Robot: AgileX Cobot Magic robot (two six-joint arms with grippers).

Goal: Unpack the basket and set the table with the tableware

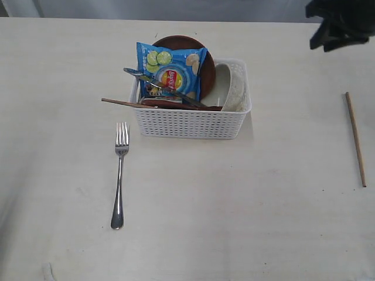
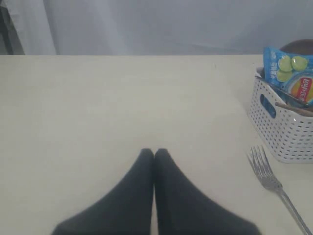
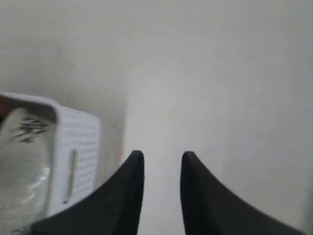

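My left gripper (image 2: 154, 152) hangs over a bare part of the table (image 1: 246, 222), on the left side. Its two fingers are pressed together and there is nothing between them.

Next comes the fork (image 1: 119, 175). It lies flat on the table, left of the middle. Its prongs point to the far edge and its handle points to the near edge. The prongs are just beside the near left corner of the basket (image 1: 187, 123), but they do not touch it.

The basket stands in the middle of the table, closer to the far edge. The first chopstick (image 1: 117, 102) sticks out over its left wall. The blue chip bag (image 1: 171, 70) stands up in the left half. The knife (image 1: 137, 75) leans across the front of the bag. The brown plate (image 1: 202, 64) stands on its edge behind the bag. The dark spoon (image 1: 181, 106) lies along the near wall. The off-white bowl (image 1: 231, 88) is tipped on its side at the right end, against the right wall. I cannot see the cup.

The second chopstick (image 1: 355, 139) lies flat near the right edge of the table, well apart from the basket. It runs from the far side to the near side.

My right gripper (image 3: 162, 155) is up in the air near the far right corner. Its fingers are apart, I can see the table in the gap, and they hold nothing. The right end of the basket and the bowl are off to one side of it.
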